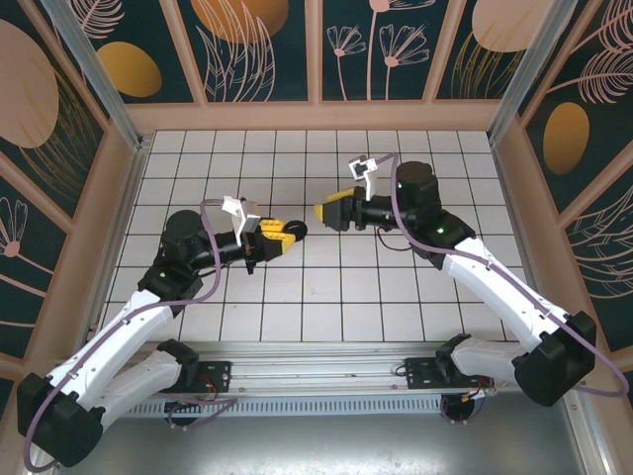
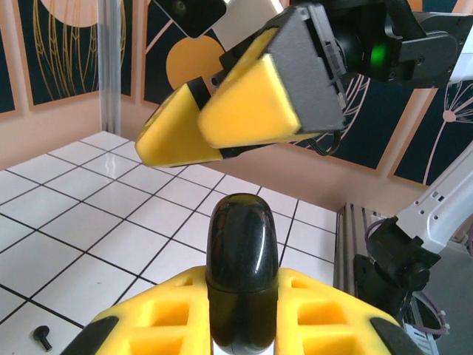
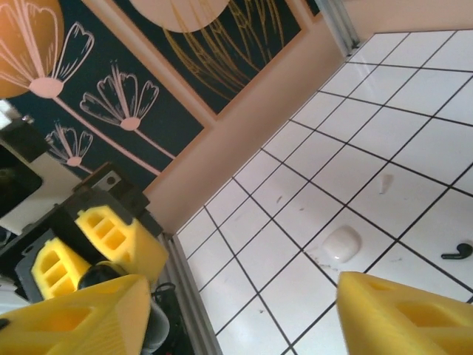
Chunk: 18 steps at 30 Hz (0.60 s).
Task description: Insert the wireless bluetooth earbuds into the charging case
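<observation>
My left gripper (image 1: 280, 237) is shut on the black, pill-shaped charging case (image 2: 242, 244), lid closed, held upright between its yellow fingers (image 2: 155, 318) above the floor. The case shows as a dark knob (image 1: 296, 233) at the gripper's tip. My right gripper (image 1: 329, 212) hovers just beyond it, open, with nothing between its yellow fingers (image 3: 403, 314). One tiny black earbud (image 2: 42, 337) lies on a white tile below the left gripper; it also appears as the earbud (image 3: 458, 252) at the right edge of the right wrist view. A second earbud is not visible.
A small white rounded light reflection lies on a tile next to the earbud. The tiled floor (image 1: 297, 297) is fenced by wooden walls (image 1: 316, 114), with the metal rail (image 1: 316, 356) at the near edge.
</observation>
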Tool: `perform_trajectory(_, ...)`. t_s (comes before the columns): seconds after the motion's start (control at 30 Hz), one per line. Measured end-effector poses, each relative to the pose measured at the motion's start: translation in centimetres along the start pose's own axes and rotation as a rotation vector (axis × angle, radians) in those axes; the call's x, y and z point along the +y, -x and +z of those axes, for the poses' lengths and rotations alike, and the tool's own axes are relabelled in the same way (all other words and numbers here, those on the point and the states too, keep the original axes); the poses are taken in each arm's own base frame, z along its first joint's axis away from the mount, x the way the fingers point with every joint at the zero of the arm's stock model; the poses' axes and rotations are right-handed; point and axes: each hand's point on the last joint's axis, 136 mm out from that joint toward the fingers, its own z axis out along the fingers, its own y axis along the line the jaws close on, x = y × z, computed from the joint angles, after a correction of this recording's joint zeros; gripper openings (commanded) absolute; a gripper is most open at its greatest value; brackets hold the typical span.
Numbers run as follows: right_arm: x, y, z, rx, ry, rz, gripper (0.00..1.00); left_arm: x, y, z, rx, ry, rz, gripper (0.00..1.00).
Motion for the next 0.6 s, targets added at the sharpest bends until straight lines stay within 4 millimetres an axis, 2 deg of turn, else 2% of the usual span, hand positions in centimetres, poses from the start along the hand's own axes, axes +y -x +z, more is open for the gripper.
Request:
perform_trajectory(0.17, 3.0, -1.9, 1.1, 0.071, 0.121, -0.055, 0.68, -0.6, -1.1, 0.6, 0.043, -0.077, -0.038, 0.00)
perform_trajectory(0.3, 3.7, -2.5, 1.6, 0.103, 0.173, -0.083, 0.56, -1.1, -1.7, 1.0, 0.071, -0.139, -0.082, 0.00)
perform_trajectory(0.37, 3.9, -2.6, 1.8, 0.115, 0.186, -0.095, 0.54, -1.4, -1.5, 1.0, 0.072, -0.155, -0.089, 0.00)
perform_trajectory(0.5, 4.4, -2.6, 2.0, 0.131, 0.212, -0.114, 0.54, -1.9, -1.2, 0.9, 0.072, -0.182, -0.097, 0.00)
perform_trajectory(0.6, 4.8, -2.8, 1.9, 0.141, 0.231, -0.126, 0.59, -2.1, -1.0, 0.9, 0.073, -0.195, -0.105, 0.00)
